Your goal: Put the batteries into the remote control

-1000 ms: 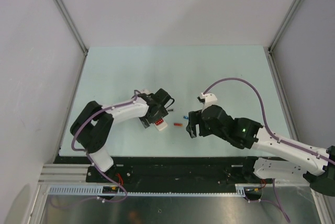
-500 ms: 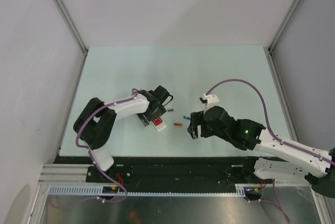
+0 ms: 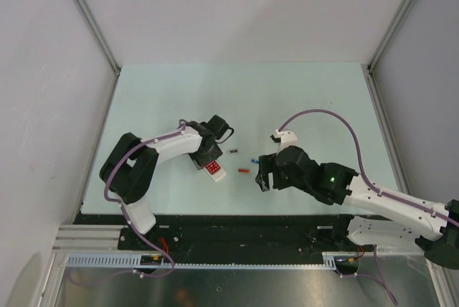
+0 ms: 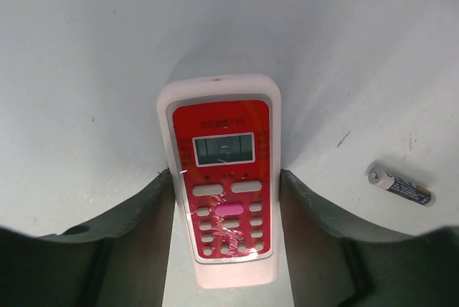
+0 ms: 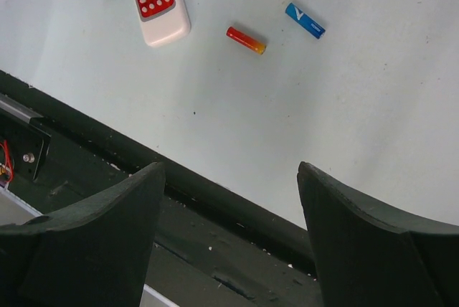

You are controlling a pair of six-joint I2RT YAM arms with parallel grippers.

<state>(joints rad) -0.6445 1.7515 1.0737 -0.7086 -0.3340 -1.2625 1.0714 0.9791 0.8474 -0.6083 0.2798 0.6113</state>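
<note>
On the pale table [image 3: 301, 99], left of its middle, the remote control [image 4: 224, 199] lies flat with its red face up, between the fingers of the left gripper [image 4: 226, 176]; both dark fingers [image 4: 143, 228] press against its white side edges, so the gripper is closed onto the handset; the remote's face shows a small grey display, a line of faint writing above it that is too blurred to read, a pink button and rows of pale buttons; just to the right of it in the left wrist view lies a dark battery [image 4: 400, 187] with a silver end, its label print too small to make out; from above, a blue battery [image 3: 254, 161] and an orange-red battery [image 3: 243, 171] lie near each other on the table between the remote and the right gripper [image 3: 262, 176], apart from both; the blue one carries a white mark near one end that cannot be read as a brand; the right gripper hangs above the near edge of the table with its fingers [image 5: 93, 242] spread wide and nothing between them.
</note>
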